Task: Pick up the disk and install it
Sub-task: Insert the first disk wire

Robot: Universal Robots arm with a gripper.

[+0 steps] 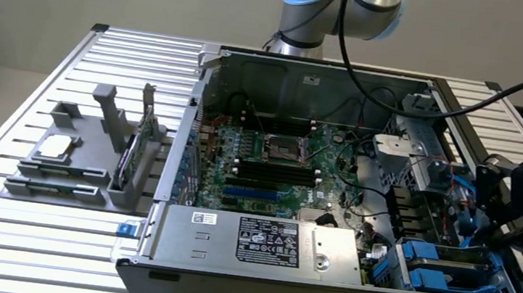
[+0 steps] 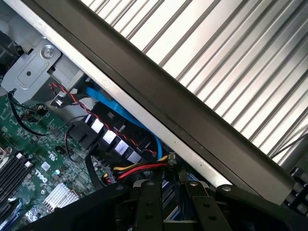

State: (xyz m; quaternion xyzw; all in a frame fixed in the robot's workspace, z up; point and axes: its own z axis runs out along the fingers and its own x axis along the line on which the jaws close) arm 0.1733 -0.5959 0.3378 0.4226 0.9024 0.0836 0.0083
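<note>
My dark gripper (image 1: 511, 227) hangs over the open computer case (image 1: 207, 111), at its edge on the exterior view's right, just above the drive bay. In that bay, at the case's near corner, lies a flat grey slab edged with blue plastic, which looks like the disk (image 1: 448, 270) in its carrier. In the wrist view the gripper (image 2: 173, 186) points down past the case's rim (image 2: 159, 103) toward blue and red-yellow cables (image 2: 137, 168). What lies between the jaws is too dark to make out.
The motherboard (image 1: 270, 162) fills the case floor, and the power supply (image 1: 261, 243) sits along the near side. Blue data cables (image 1: 461, 193) run beside the bay. On the exterior view's left, a grey fixture (image 1: 84, 164) on the slatted table (image 1: 43, 94) holds a small square chip (image 1: 57, 145) and an upright card (image 1: 144, 130).
</note>
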